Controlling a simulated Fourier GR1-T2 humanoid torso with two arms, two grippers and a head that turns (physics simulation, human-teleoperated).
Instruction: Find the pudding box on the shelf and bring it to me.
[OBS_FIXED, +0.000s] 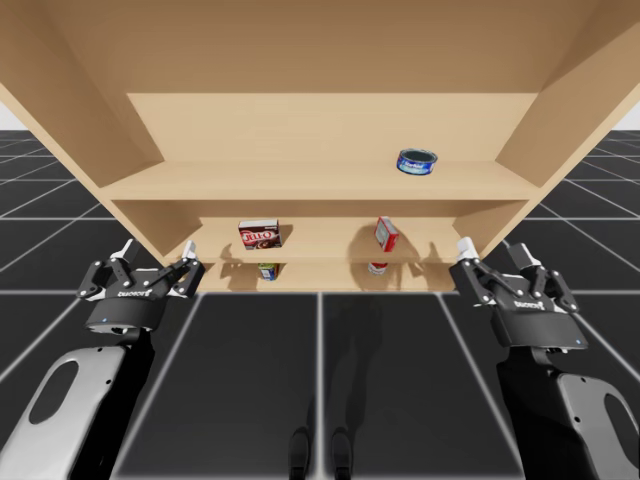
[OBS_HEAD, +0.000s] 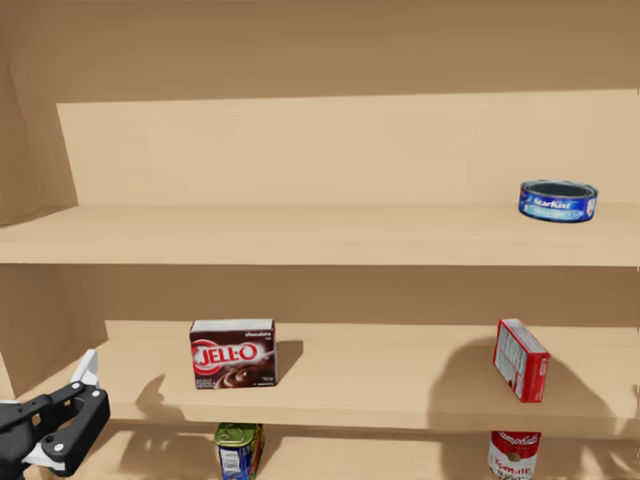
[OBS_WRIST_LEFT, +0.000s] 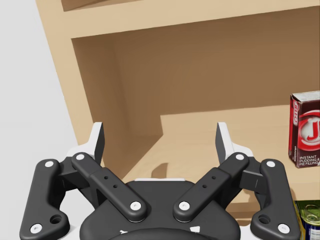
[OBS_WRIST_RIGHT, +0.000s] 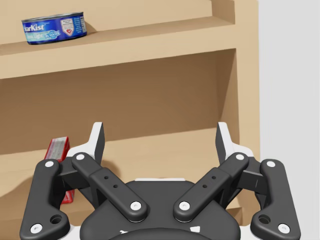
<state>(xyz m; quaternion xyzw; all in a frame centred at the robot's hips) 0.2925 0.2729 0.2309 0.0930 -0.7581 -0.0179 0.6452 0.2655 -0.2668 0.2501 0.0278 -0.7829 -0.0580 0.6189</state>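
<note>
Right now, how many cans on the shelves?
3: flat blue can, upper shelf, right side; green-topped can, bottom shelf, below the brown box; red-and-white can, bottom shelf, below the red box. Others may sit hidden.

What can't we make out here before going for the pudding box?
- Pudding box: left wrist view, cut off by the picture edge.
- Red box: right wrist view, mostly behind the right claw and its linkage.
- Green-topped can and red-and-white can: head view, cut off by the bottom edge; high view, largely behind the middle shelf.
</note>
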